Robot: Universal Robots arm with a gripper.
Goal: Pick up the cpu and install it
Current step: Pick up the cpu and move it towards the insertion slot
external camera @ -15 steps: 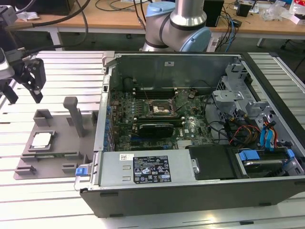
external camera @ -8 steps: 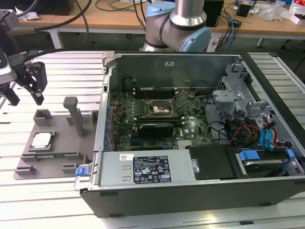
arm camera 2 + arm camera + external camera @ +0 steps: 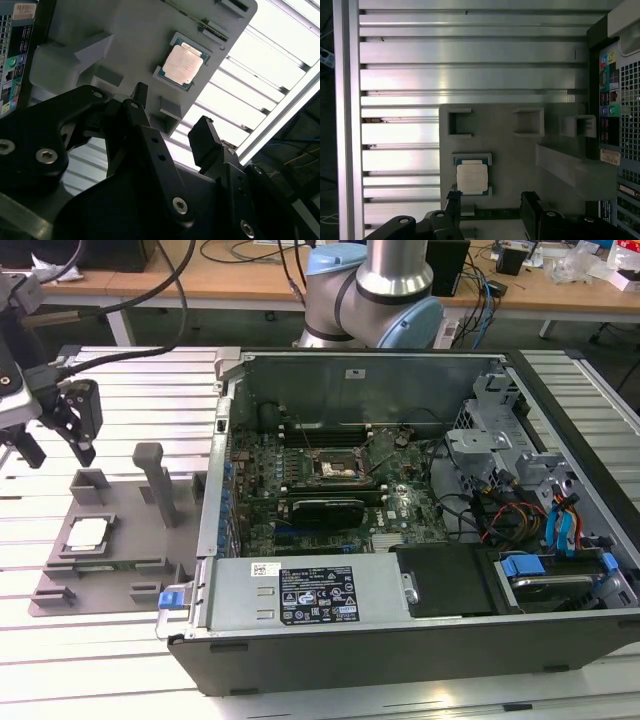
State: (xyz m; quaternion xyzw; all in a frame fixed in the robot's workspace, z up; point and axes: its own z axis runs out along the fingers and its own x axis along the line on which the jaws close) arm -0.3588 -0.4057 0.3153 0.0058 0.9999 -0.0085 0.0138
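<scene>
Exterior view: black open computer case [image 3: 400,490] on slatted aluminium desk [image 3: 130,380]. A grey plastic fixture plate with upright posts [image 3: 120,540] lies just beside the case, toward the desk's edge at the exterior view's left. The small square silvery-topped cpu [image 3: 88,533] lies flat in a recess near the plate's edge farthest from the case. The black two-finger end effector [image 3: 58,455] hangs above the plate, spread wide, holding nothing, with the cpu below it.

First wrist view: cpu [image 3: 472,177] just ahead of the end effector [image 3: 490,197], nearer one finger, not touching. Chip edges look roughly square to the finger gap.

Second wrist view: cpu [image 3: 183,65] lies beyond the end effector [image 3: 171,107], apart from it. The outline is square, so there is no long axis.
</scene>
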